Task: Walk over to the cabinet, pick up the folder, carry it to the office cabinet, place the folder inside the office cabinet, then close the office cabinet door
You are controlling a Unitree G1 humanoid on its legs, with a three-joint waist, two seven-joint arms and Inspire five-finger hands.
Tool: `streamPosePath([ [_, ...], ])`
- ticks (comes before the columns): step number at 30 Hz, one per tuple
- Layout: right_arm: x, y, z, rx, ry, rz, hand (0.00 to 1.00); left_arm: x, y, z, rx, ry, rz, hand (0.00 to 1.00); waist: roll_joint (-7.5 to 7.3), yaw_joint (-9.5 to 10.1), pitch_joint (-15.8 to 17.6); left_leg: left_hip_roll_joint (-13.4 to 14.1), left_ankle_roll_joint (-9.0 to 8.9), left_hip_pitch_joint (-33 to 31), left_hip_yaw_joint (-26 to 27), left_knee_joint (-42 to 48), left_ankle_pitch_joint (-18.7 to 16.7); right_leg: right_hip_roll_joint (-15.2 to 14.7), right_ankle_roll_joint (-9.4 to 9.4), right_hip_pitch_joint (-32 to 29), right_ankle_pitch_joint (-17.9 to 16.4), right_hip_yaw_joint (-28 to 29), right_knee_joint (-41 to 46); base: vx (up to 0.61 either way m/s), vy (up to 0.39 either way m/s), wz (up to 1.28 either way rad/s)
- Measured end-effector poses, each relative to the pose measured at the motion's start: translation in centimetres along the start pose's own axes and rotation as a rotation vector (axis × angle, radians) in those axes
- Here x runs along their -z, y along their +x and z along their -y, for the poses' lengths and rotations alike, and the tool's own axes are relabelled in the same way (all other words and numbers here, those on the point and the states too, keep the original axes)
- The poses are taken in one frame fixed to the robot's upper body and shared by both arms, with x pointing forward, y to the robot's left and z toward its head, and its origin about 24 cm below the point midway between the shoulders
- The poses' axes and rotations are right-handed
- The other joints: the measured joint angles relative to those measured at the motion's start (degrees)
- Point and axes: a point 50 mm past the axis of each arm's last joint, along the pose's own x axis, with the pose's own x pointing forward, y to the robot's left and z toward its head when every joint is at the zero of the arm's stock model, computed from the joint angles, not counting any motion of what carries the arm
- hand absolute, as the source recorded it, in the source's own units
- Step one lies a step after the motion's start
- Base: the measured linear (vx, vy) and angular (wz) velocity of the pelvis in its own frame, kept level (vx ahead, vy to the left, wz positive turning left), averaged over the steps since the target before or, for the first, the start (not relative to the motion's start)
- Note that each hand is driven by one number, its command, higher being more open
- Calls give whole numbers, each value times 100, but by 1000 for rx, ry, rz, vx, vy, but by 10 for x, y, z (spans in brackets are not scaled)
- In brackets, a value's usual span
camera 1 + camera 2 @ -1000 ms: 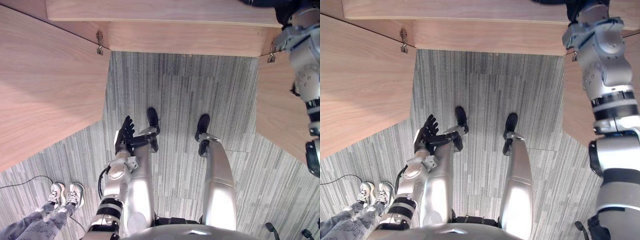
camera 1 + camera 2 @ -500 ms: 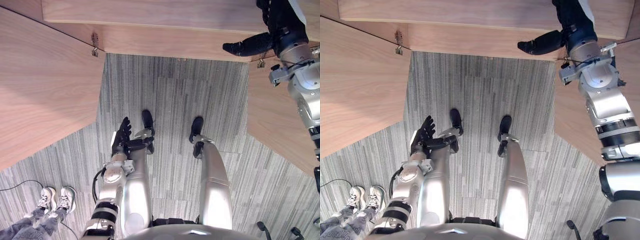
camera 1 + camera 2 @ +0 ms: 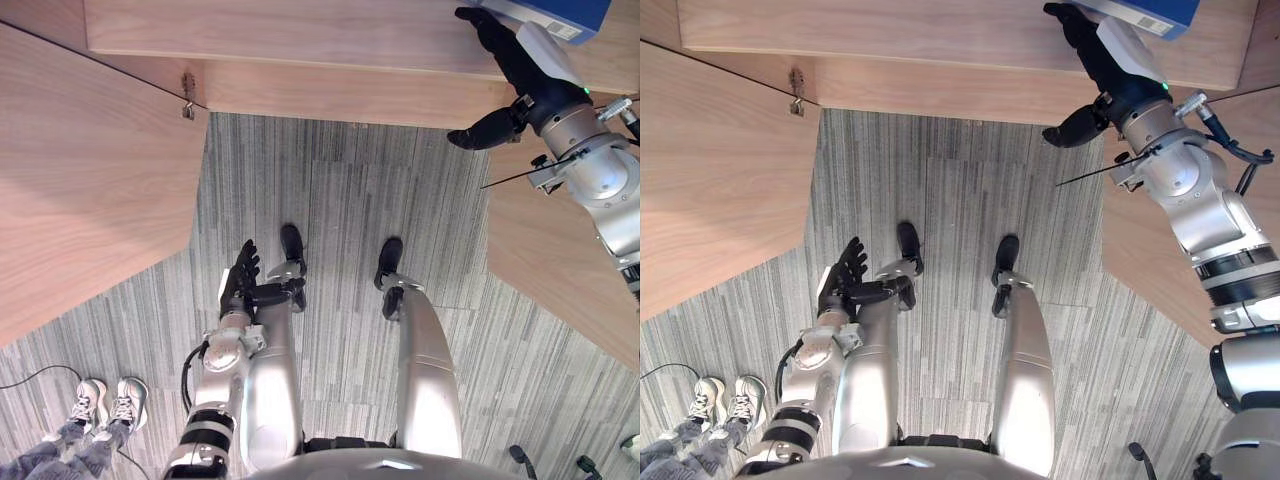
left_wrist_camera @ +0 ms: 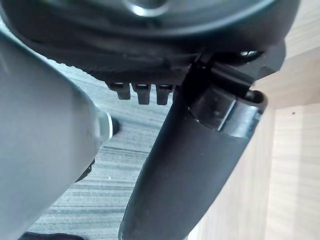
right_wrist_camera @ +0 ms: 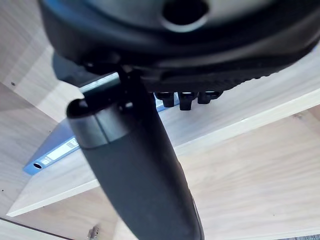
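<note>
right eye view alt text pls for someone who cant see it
The robot's right hand reaches up, fingers straight, to a blue folder lying on the shelf of a wooden cabinet whose doors stand open. The left hand hangs open low; a person's shoes stand on the grey carpet.

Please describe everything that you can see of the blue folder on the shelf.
The folder is blue, with a white label and a small round hole on its spine. Its cover looks stiff and smooth. It is closed and lies flat on the light wooden shelf, at the upper right in the head views. The right hand reaches toward it with straight fingers; I cannot tell whether they touch it.
</note>
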Motion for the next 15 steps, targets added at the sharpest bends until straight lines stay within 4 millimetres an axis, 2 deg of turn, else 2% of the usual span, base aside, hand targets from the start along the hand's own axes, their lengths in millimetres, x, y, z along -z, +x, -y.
streamPosePath([
  [5, -2, -2, -1, 2, 23, 13, 100, 0, 0, -1, 2, -2, 2, 100, -22, -1, -12, 2, -2, 7, 19, -4, 0, 2, 0, -1, 0, 0, -19, 0, 0, 0],
  [9, -8, -13, -6, 32, 139, 49, 100, -2, 0, 1, 3, -7, 10, 100, -22, 29, -12, 4, -3, 5, 22, -6, 0, 5, 0, -5, 0, -1, -21, 0, 0, 0],
  [12, -17, -18, -2, 155, 277, 100, 100, -3, 0, 1, -2, -11, 15, 100, -22, 27, -12, 4, -4, -6, 26, 7, -1, 5, 0, -20, 0, 4, -13, 0, 0, 0],
  [13, -23, -19, 4, 233, 322, 128, 0, -4, 0, 2, -6, -16, 20, 100, -22, 23, -11, 4, -5, -20, 30, 22, -4, 5, 0, -38, -1, 11, -1, 0, 0, 0],
  [15, -30, -22, 16, 353, 379, 168, 0, -6, 0, 4, -6, -27, 30, 100, -22, 39, -11, 27, -34, -62, 35, 106, -54, 13, 1, -64, -2, 17, 23, 8, 17, -6],
])
